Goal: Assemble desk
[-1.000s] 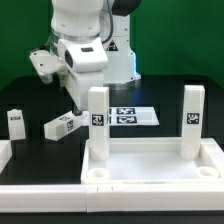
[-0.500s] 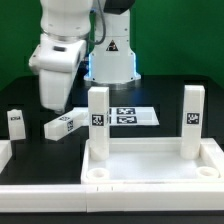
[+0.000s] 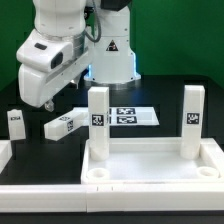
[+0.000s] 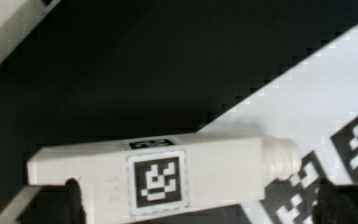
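Picking up the lying leg [image 3: 62, 125] is judged to be the step in hand. The hand [image 3: 46, 100] is held above it, slightly toward the exterior view's left and apart from it. The hand is released. The lying leg rests on its side on the table [image 3: 38, 150], its narrow end near the marker board [image 3: 128, 117]. The tabletop [image 3: 150, 165] already carries a fitted leg [image 3: 97, 118] and a second fitted leg [image 3: 192, 115]. The hand should be centred over the leg's tagged middle, the fingers set across its short width, and the descent kept straight.
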`<state>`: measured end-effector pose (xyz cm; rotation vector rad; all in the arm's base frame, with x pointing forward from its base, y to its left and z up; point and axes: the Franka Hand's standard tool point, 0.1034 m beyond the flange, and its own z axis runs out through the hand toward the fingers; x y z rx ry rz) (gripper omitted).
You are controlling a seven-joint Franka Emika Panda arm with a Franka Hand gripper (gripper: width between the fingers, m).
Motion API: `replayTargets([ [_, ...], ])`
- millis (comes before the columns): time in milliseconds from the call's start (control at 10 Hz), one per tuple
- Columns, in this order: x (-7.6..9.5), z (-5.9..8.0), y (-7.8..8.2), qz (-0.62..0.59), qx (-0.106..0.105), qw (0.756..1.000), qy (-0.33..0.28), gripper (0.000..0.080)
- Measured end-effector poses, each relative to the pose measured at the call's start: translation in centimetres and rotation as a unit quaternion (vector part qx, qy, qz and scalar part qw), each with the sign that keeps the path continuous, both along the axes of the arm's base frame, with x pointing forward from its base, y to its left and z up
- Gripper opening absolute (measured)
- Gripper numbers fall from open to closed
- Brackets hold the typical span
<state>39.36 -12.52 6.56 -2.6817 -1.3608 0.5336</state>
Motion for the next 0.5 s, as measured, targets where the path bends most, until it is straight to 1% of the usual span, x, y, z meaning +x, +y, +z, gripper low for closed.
replayTargets([
  [100, 0.2, 0.1, -0.6, -0.080, -0.020, 0.997, -0.008, 0.0649],
  [200, 0.2, 0.1, -0.8, -0.161, -0.047, 0.986, -0.014, 0.0649],
  [300, 0.0, 0.0, -0.6, -0.238, -0.065, 0.969, -0.005, 0.0649],
  [400, 0.0, -0.3, -0.4, -0.287, -0.072, 0.955, 0.005, 0.0649],
  [500, -0.6, -1.2, 0.2, -0.302, -0.076, 0.950, -0.006, 0.0649],
])
